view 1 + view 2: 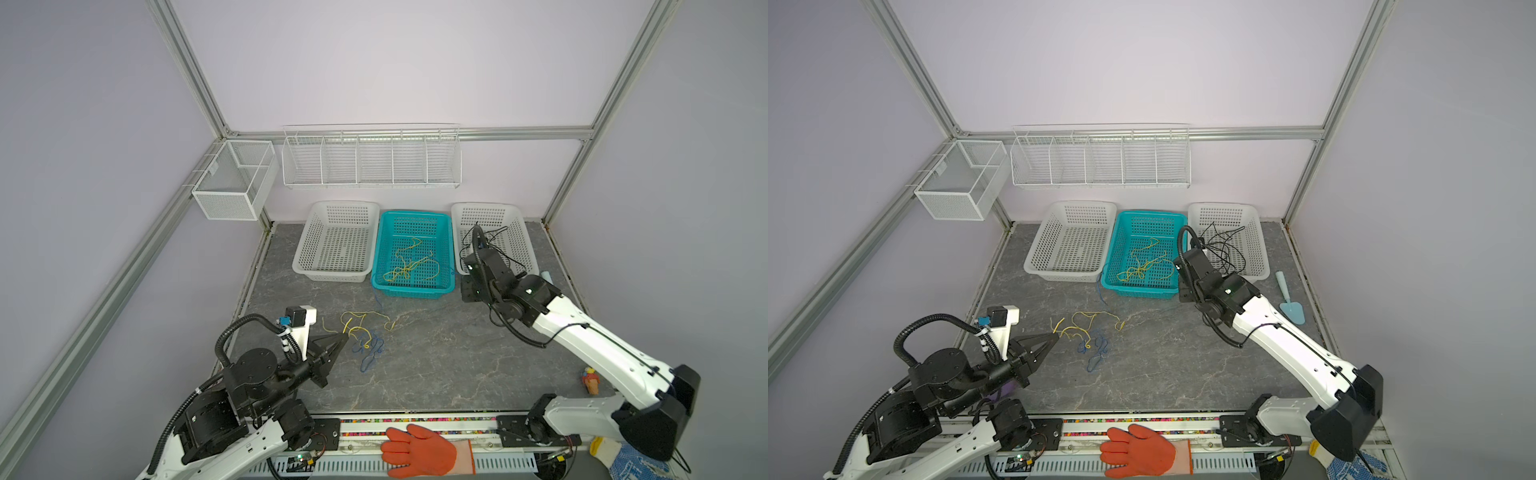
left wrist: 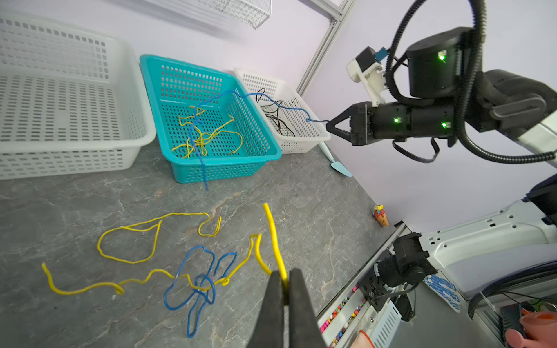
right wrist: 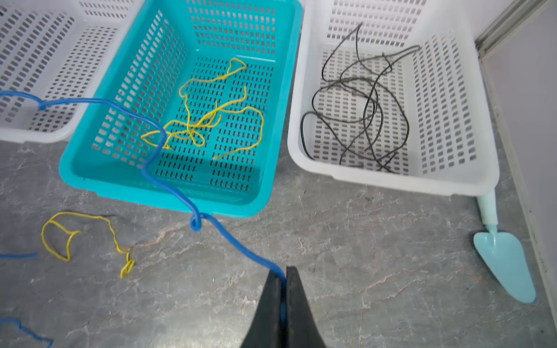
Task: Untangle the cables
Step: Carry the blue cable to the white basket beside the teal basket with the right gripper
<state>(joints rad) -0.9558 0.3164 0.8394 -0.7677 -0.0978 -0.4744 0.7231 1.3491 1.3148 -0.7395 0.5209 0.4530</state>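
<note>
Left claw (image 2: pixel 284 275): pinched shut on the end of a yellow cable (image 2: pixel 272 229), raised off the table (image 2: pixel 301 186), likely to draw it out of the knot.
Just ahead of left claw: tangle (image 2: pixel 205 286) of yellow and blue loops, flat on the table, crossing one another, not yet parted.
Right claw (image 3: pixel 283 272): clamped on a blue cable (image 3: pixel 195 225), held high, slack trailing across the teal basket (image 3: pixel 99 186).
Beyond right claw: yellow strands (image 3: pixel 196 126) inside the teal basket, black cables (image 3: pixel 372 99) in the white basket (image 3: pixel 391 180) alongside; apparently sorted by colour.
Writing: none legible anywhere.
</note>
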